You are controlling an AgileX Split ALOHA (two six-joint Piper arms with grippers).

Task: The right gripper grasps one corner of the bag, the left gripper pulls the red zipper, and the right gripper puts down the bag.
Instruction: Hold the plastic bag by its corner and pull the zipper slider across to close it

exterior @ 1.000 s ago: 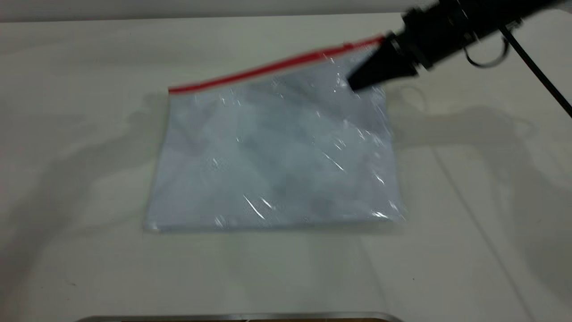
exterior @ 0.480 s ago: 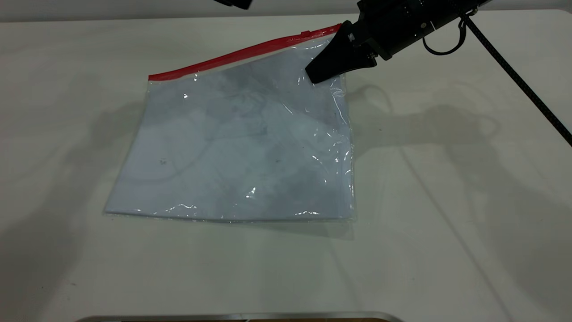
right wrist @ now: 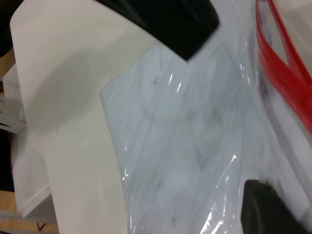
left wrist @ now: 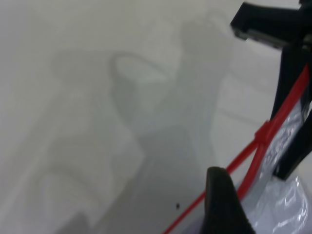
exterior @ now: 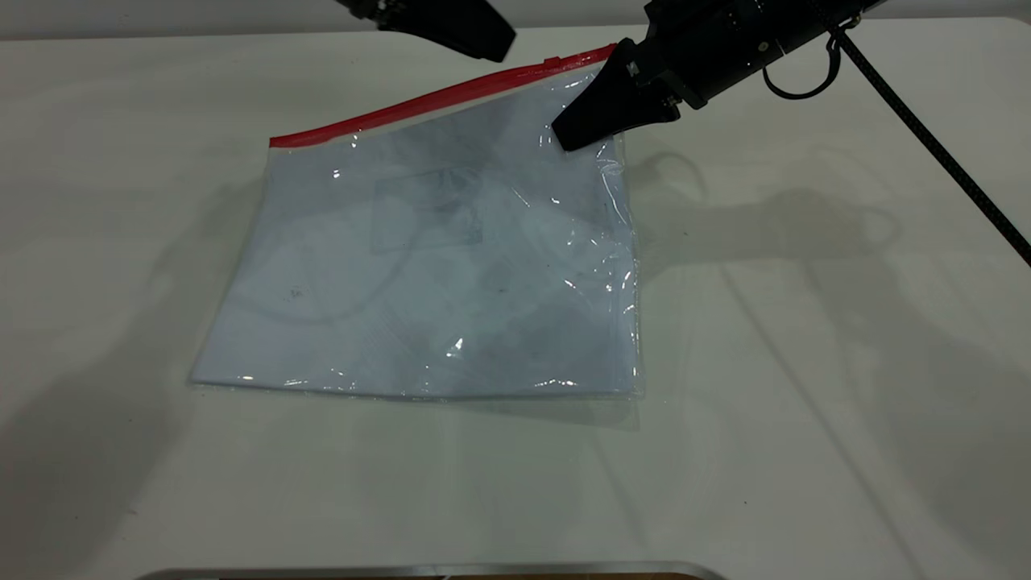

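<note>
The first step looks done: the right gripper (exterior: 584,129) has its fingers pinched on the bag (exterior: 427,274) just below the corner (exterior: 604,58) where the zipper (exterior: 435,98) ends, and that end is lifted clear of the worktop (exterior: 805,362). The bag's near edge and far-left corner rest on the worktop, so it slopes up toward the grip.

The pull seems not to have begun. The slider tab (exterior: 551,61) sits close to the held corner, and in the left wrist view the strip appears parted into two red lines on one side of the tab (left wrist: 263,132); which side is open I cannot say for sure. The left gripper (exterior: 459,28) hangs above the zipper's middle stretch, near the tab but apart from it. Left to do, as I judge it: take the tab, run it along the strip, then lower the bag.

Much of the left gripper is cut off by the top edge of the exterior view, and its wrist view shows only one dark finger (left wrist: 224,204) (the other is out of frame), so I cannot tell whether it is spread. The right gripper's lower finger is hidden under the plastic.
</note>
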